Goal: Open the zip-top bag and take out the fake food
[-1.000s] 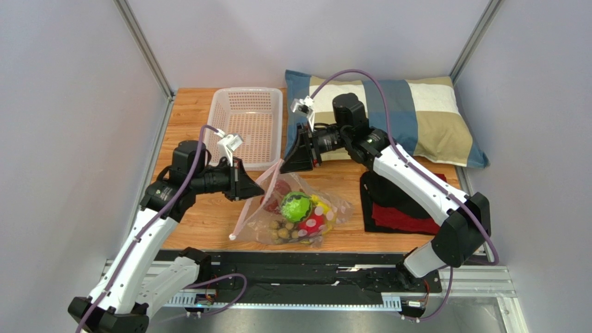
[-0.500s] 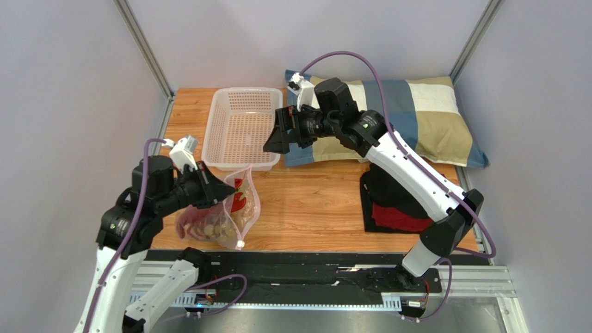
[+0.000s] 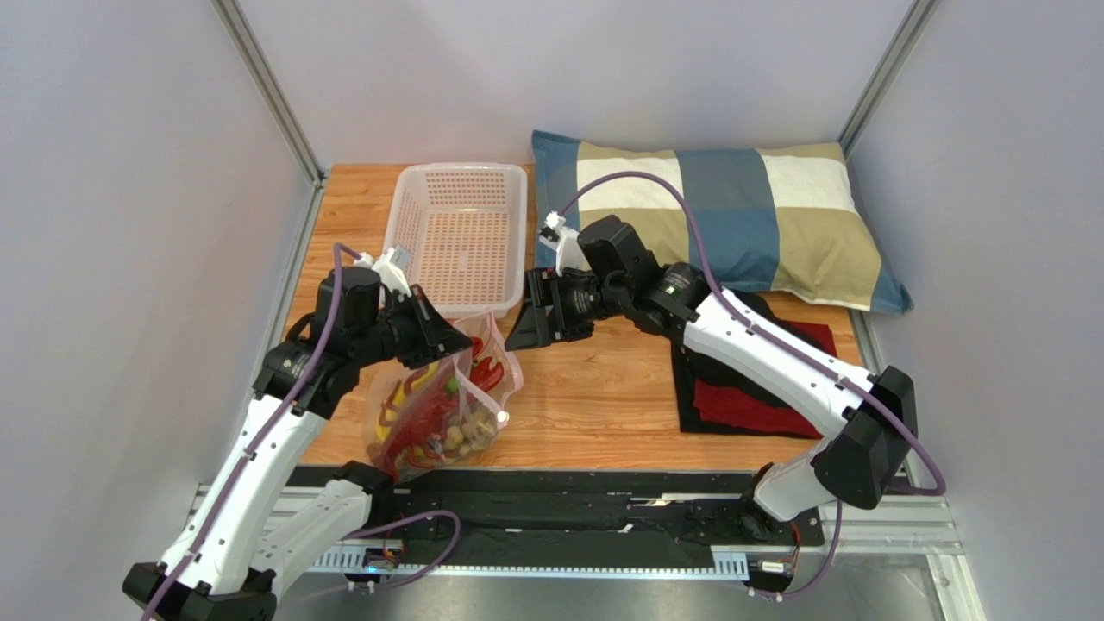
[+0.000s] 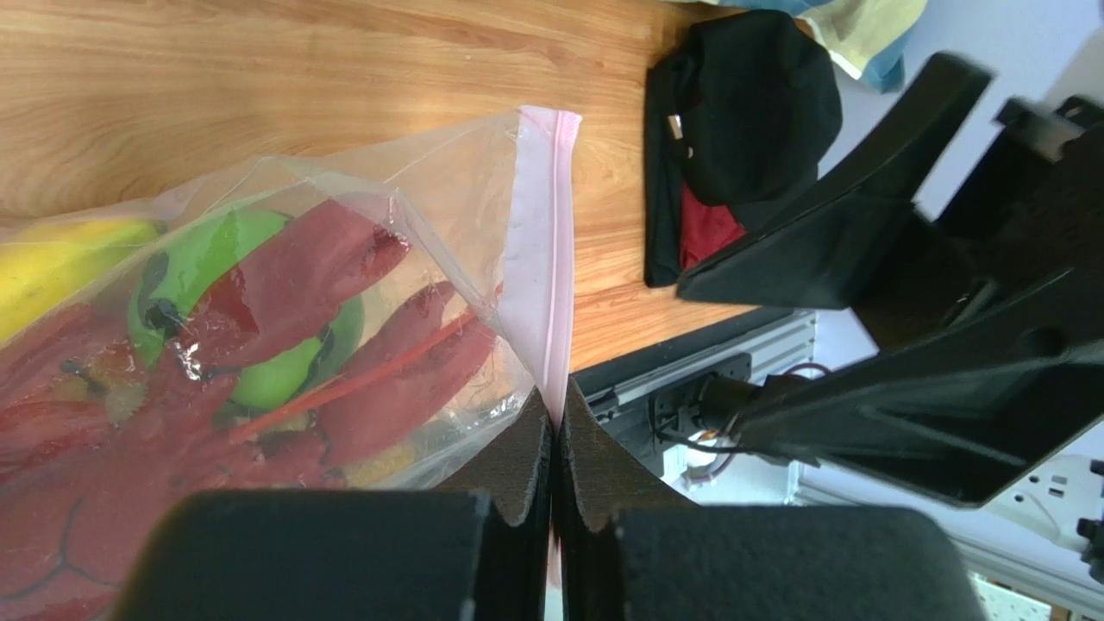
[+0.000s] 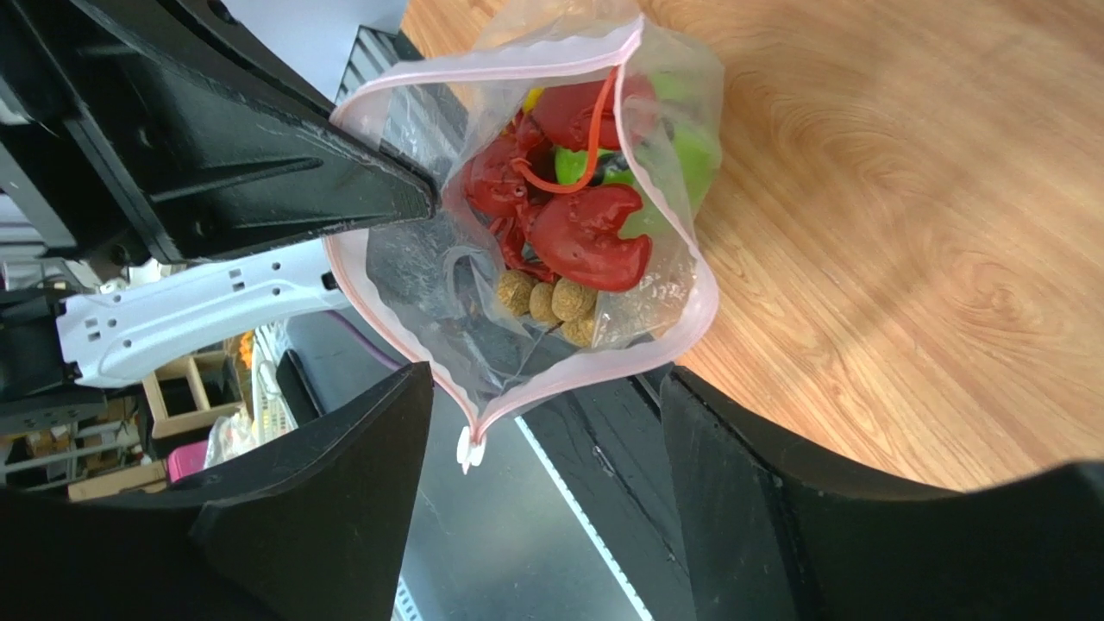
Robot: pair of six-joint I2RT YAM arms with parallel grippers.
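Observation:
The zip-top bag (image 3: 434, 414) hangs at the table's front left, its mouth open in the right wrist view (image 5: 544, 220). My left gripper (image 3: 450, 339) is shut on the bag's pinkish zip strip (image 4: 555, 298) and holds it up. Inside lies the fake food: a red lobster (image 5: 583, 239), a green ball (image 4: 259, 375), a yellow banana (image 4: 65, 259) and a brownish grape cluster (image 5: 544, 298). My right gripper (image 3: 529, 326) is open and empty just right of the bag's mouth, and in its own view (image 5: 544, 440) the white zip slider (image 5: 469, 446) hangs between the jaws.
A white mesh basket (image 3: 460, 239) stands behind the bag. A blue and beige pillow (image 3: 739, 220) lies at the back right. A black and red cloth (image 3: 745, 388) lies under the right arm. The table's front edge and black rail (image 3: 583, 498) run just below the bag.
My left gripper has pulled the bag left off the table's middle, so its mouth has opened. My right gripper swung up toward the basket, then came back down beside the bag's mouth.

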